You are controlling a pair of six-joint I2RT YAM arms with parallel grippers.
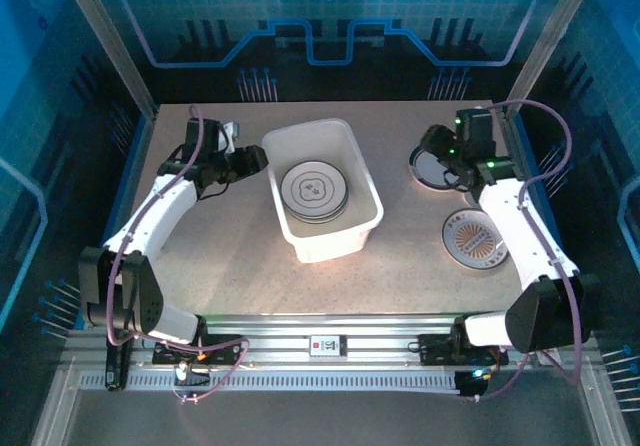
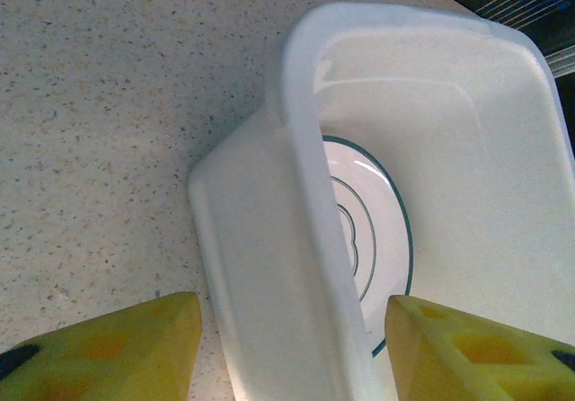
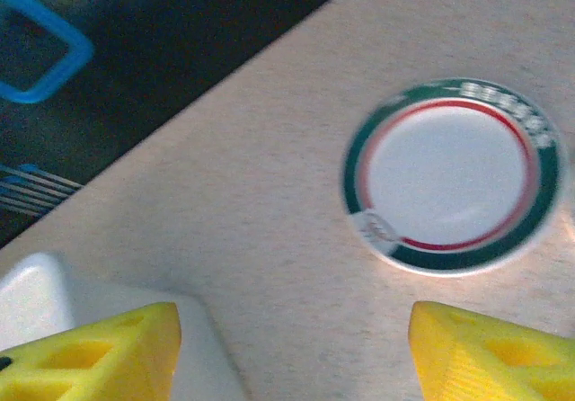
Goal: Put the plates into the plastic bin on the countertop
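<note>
**A plate could skid or drop**

The bin (image 1: 300, 234) sat in the middle of the countertop (image 1: 225, 256). A stack of plates (image 1: 315, 190) lay flat inside it. Three more were left outside. A green plate (image 1: 430, 175) lay at 2 o'clock from the bin, and an orange plate (image 1: 476, 238) lay at 4 o'clock.

The left gripper (image 1: 255, 159) was at 10 o'clock from the bin. Its fingers (image 2: 117, 347) were part open, higher than the bin's rim, and were not pinching it. The right gripper (image 3: 295, 329) was open and held nothing. The green plate lay almost directly below it, not between its fingers.

Here is what I think could have gone wrong. The green plate was flat and thin, so the fingers had little to grab. If they had closed where they were, they would have caught only air. If they had come down on the rim, the plate could have skidded away. A weak hold could have let it fall and chip the stack. If the left gripper had caught the rim, the bin could have tipped or slid.
</note>
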